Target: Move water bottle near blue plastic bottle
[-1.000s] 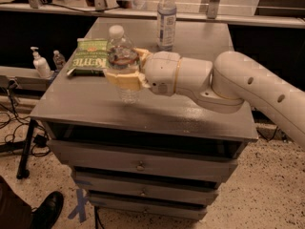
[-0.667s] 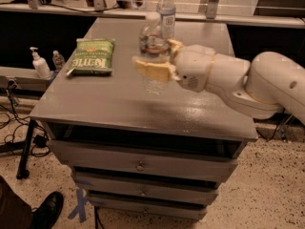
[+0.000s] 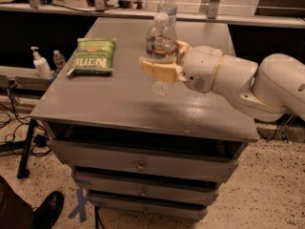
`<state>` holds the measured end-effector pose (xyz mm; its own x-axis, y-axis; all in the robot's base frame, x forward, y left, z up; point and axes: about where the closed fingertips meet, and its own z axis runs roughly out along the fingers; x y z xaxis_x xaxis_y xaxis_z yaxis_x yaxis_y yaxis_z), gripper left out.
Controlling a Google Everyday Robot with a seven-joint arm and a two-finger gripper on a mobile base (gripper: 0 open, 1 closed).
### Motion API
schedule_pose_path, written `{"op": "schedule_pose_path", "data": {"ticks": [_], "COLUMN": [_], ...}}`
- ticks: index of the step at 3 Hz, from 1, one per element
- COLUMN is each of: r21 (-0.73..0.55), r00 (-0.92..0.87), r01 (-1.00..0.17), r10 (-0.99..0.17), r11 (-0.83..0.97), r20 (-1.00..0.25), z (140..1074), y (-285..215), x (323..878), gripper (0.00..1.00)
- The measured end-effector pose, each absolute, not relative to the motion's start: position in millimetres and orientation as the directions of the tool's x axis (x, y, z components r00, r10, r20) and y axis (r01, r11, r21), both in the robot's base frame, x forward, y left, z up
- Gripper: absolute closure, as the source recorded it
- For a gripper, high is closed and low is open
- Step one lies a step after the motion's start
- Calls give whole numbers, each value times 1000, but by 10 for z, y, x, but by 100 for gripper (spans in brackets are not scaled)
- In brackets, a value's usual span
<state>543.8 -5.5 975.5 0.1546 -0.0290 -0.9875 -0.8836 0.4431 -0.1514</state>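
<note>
While the drawers (image 3: 140, 163) under the front edge are closed, the work is happening above the cabinet top (image 3: 95, 104). My claw (image 3: 161, 63) is clamped on the water bottle (image 3: 161, 37), with one tan finger in front of its ribbed body and the other behind it. I hold the bottle upright over the middle of the top, a little toward the right edge. I judge that its base is off the surface, because a shadow lies below it.

One second ago I held this bottle just beside the bag (image 3: 91, 56), which lies near the left edge. Since then I have carried it to the right, away from the bag, and the bag did not move. This brings the bottle about in line with the blue bottle (image 3: 167, 4), which stands upright at the far edge, near its middle. The two are still apart.

For the task, I think the sideways travel is mostly done. What remains is to go toward the far edge and set the bottle down near the blue one without knocking it.
</note>
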Motion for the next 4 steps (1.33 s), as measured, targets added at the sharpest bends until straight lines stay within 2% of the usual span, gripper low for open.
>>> {"op": "schedule_pose_path", "data": {"ticks": [1,3,4], "r21": [-170,-186,-169], "r00": [174,196,179], "r01": [-852,-764,-756], "r10": [-39,-53,-48], "r11": [496,618,632], "r20": [-984,-979,-983], "z": [9740,9830,9836], "y": [-310,-1131,-1324], "x": [5669,6369,6710], "gripper": [100,100,100]}}
